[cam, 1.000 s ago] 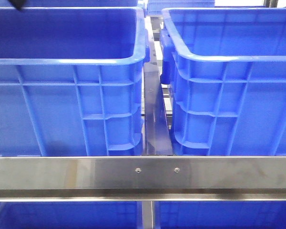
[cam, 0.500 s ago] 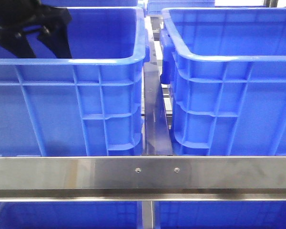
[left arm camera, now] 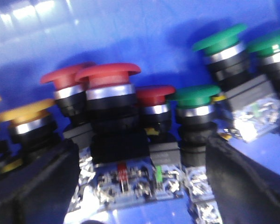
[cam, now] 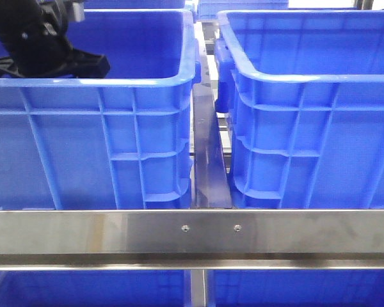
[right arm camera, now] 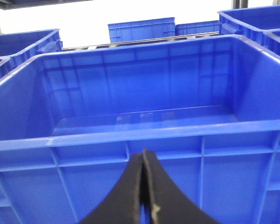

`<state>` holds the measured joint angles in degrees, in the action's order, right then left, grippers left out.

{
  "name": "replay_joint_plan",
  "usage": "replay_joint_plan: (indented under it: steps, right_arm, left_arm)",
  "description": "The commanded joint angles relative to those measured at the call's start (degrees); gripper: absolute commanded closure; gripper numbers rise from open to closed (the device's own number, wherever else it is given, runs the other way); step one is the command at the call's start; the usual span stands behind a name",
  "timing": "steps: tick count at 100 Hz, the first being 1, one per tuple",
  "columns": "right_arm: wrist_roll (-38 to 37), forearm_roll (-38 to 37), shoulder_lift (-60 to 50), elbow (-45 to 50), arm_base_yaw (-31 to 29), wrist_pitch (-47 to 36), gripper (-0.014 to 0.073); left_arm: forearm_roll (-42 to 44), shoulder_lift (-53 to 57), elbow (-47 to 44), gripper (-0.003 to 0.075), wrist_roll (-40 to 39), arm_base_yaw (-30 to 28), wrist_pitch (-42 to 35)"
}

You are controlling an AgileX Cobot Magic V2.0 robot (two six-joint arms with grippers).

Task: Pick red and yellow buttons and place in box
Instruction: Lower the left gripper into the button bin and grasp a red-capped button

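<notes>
The left gripper (left arm camera: 140, 186) hangs inside the left-hand bright-blue plastic crate (cam: 115, 82), its black fingers (left arm camera: 32, 186) spread wide apart and holding nothing. In the left wrist view the gap between them frames a cluster of mushroom-capped push buttons lying on their sides on the crate floor. Straight ahead of that gap, closest to the camera, lies a large red button (left arm camera: 107, 77) with a broad matte red cap, a silver collar, a black body and a clear contact block at the other end. Its long axis runs flat along the floor, cap toward the top of the view. A second red button (left arm camera: 65, 79) sits just behind and to one side, touching or nearly touching it, and a smaller red one (left arm camera: 154, 95) lies just beside it on the other side. A yellow button (left arm camera: 28, 114) lies near the edge of the view beside one finger. Green buttons (left arm camera: 196, 95) crowd the far side and are not wanted.

The left arm is clearly the nearer one; only its black wrist (cam: 38, 45) shows in the front view, dipping below the crate rim.

The right gripper (right arm camera: 143, 196) is pressed together and empty, poised outside the near wall of the other bright-blue ribbed crate (right arm camera: 140, 135), whose visible floor is bare. This is probably the receiving box.
</notes>
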<state>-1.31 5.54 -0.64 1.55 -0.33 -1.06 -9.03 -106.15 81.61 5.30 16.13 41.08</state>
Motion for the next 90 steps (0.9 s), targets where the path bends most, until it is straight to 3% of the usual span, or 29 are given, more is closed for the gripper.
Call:
replay_joint_plan:
  steps: [1, 17, 31, 45, 68, 79, 90]
  right_arm:
    - [0.11, -0.29, -1.38, -1.09, 0.04, -4.71, 0.0662]
    - [0.11, -0.29, -1.38, -1.09, 0.04, -4.71, 0.0662]
    - [0.11, -0.29, -1.38, -1.09, 0.04, -4.71, 0.0662]
    - [0.11, -0.29, -1.38, -1.09, 0.04, -4.71, 0.0662]
    - [0.11, -0.29, -1.38, -1.09, 0.04, -4.71, 0.0662]
    - [0.11, -0.29, -1.38, -1.09, 0.04, -4.71, 0.0662]
    - [0.11, -0.29, -1.38, -1.09, 0.04, -4.71, 0.0662]
  left_arm:
    - [-0.12, 2.17, 1.73, 0.0197, 0.12, 0.47, -2.54]
    - [0.28, 1.91, 1.73, 0.0204, 0.12, 0.47, -2.69]
    - [0.28, 1.91, 1.73, 0.0267, 0.12, 0.47, -2.69]
    - [0.28, 1.91, 1.73, 0.0386, 0.12, 0.47, -2.57]
    - [0.53, 1.91, 1.73, 0.0669, 0.12, 0.47, -2.57]
    - [0.68, 2.37, 1.73, 0.0739, 0.12, 0.47, -2.28]
    - [0.68, 4.65, 1.73, 0.0739, 0.12, 0.47, -2.16]
